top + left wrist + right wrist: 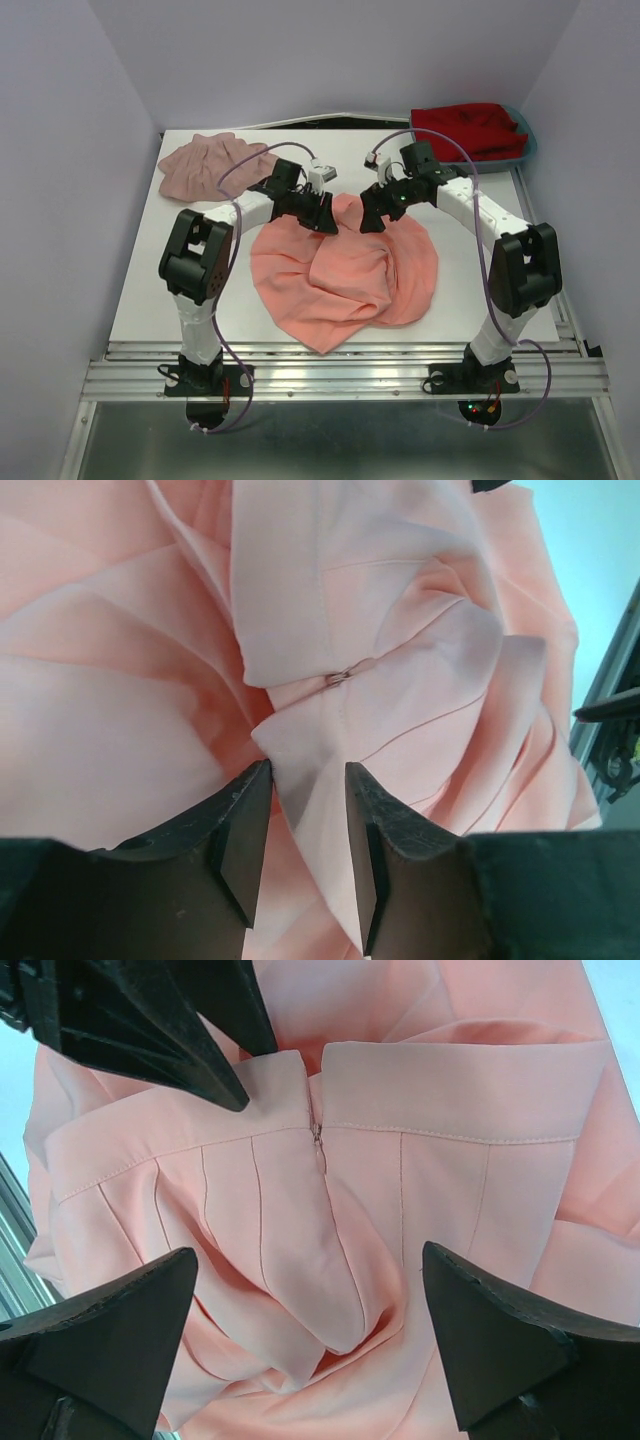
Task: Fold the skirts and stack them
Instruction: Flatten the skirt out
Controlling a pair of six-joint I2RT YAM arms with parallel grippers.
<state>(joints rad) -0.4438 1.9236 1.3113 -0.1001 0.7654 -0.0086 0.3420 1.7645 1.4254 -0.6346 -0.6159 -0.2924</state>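
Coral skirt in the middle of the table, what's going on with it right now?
Both arms are at the far edge of the coral skirt, which lies rumpled on the table. The left gripper straddles a fold of it; whether it is pinching is unclear. The right gripper hangs open over the waistband by the zipper. The mauve-pink skirt lies crumpled at the far left corner, untouched. Nothing is folded yet.
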